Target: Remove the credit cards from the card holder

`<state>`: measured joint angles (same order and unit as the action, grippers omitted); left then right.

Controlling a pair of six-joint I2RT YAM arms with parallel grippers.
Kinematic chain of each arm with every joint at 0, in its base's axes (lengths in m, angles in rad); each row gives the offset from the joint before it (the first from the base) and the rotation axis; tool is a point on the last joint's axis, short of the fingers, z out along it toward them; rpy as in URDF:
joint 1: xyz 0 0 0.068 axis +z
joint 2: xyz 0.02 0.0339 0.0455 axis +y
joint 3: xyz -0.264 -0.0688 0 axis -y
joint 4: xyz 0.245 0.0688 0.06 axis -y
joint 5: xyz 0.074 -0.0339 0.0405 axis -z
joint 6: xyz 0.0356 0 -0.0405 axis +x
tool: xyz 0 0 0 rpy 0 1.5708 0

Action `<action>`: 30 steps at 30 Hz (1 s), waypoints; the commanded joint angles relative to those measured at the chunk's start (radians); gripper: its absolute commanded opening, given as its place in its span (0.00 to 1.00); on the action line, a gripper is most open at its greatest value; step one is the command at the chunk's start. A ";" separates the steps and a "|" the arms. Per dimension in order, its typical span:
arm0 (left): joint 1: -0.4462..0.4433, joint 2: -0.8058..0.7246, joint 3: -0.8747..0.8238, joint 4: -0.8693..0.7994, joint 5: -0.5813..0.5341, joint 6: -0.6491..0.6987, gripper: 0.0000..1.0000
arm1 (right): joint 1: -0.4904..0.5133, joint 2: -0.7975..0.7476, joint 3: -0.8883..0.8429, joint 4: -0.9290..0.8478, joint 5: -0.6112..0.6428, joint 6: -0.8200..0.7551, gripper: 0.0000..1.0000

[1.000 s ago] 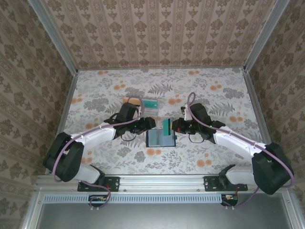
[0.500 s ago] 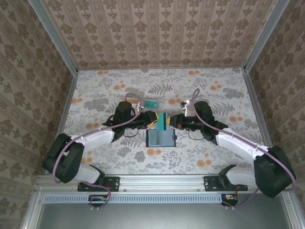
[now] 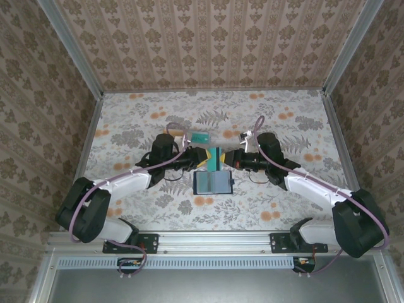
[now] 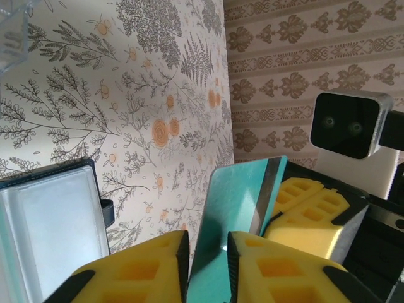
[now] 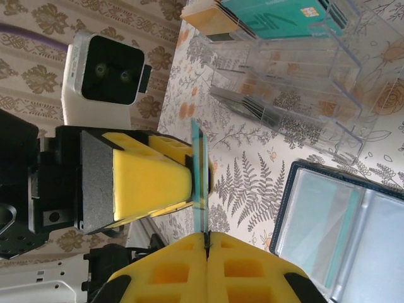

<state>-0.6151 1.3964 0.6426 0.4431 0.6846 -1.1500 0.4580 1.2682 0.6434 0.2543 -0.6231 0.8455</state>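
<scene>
One teal card is out, clamped in my right fingers, left fingers' hold unclear; the card holder has more inside.

Bright, even light, soft shadows, faint glare on teal card.

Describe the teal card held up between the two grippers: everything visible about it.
The teal card is a thin, glossy plastic rectangle with a grey stripe along one side. It stands on edge in the air, just beyond the open card holder. The right gripper is shut on one edge; the left gripper has a finger either side of it with a gap visible, so not clamped.
</scene>
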 commanded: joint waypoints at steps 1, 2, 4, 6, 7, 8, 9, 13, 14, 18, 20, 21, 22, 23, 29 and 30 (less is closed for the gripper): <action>-0.011 -0.035 0.000 0.019 0.024 0.009 0.21 | -0.008 0.016 -0.005 0.042 -0.028 0.013 0.00; -0.012 -0.038 0.001 0.017 0.023 0.009 0.19 | -0.008 0.020 -0.005 0.044 -0.030 0.012 0.00; -0.015 -0.043 0.008 0.010 0.022 0.011 0.14 | -0.009 0.027 -0.005 0.046 -0.033 0.011 0.00; -0.017 -0.049 0.015 -0.004 0.020 0.019 0.08 | -0.010 0.034 -0.005 0.047 -0.031 0.012 0.03; -0.017 -0.053 0.015 -0.012 0.016 0.023 0.06 | -0.012 0.035 -0.005 0.044 -0.029 0.010 0.09; -0.015 -0.058 0.015 -0.017 0.014 0.026 0.04 | -0.013 0.036 -0.007 0.042 -0.029 0.009 0.12; -0.014 -0.062 0.019 -0.029 0.011 0.031 0.02 | -0.015 0.036 -0.007 0.038 -0.028 0.007 0.16; -0.001 -0.082 0.048 -0.109 0.016 0.079 0.00 | -0.024 0.024 -0.005 -0.010 -0.011 -0.017 0.63; 0.004 -0.087 0.061 -0.143 0.016 0.102 0.00 | -0.028 0.018 -0.004 -0.027 -0.007 -0.025 0.67; 0.020 -0.112 0.162 -0.409 -0.010 0.284 0.00 | -0.039 -0.016 -0.001 -0.091 0.020 -0.057 1.00; 0.020 -0.117 0.240 -0.601 -0.069 0.442 0.00 | -0.042 -0.034 0.005 -0.124 0.034 -0.077 1.00; 0.020 -0.115 0.282 -0.697 -0.113 0.505 0.00 | -0.044 -0.040 0.010 -0.141 0.039 -0.088 1.00; 0.020 -0.116 0.322 -0.779 -0.158 0.580 0.00 | -0.046 -0.046 0.014 -0.156 0.044 -0.098 1.00; 0.020 -0.114 0.355 -0.836 -0.198 0.643 0.00 | -0.048 -0.051 0.015 -0.162 0.046 -0.101 1.00; 0.016 -0.146 0.428 -0.952 -0.440 1.047 0.00 | -0.067 -0.089 0.021 -0.200 0.057 -0.120 1.00; 0.014 -0.153 0.431 -0.950 -0.466 1.135 0.00 | -0.071 -0.094 0.024 -0.207 0.058 -0.123 1.00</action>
<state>-0.6003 1.2709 1.0485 -0.3885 0.3660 -0.3328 0.3981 1.2068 0.6415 0.0944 -0.5831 0.7544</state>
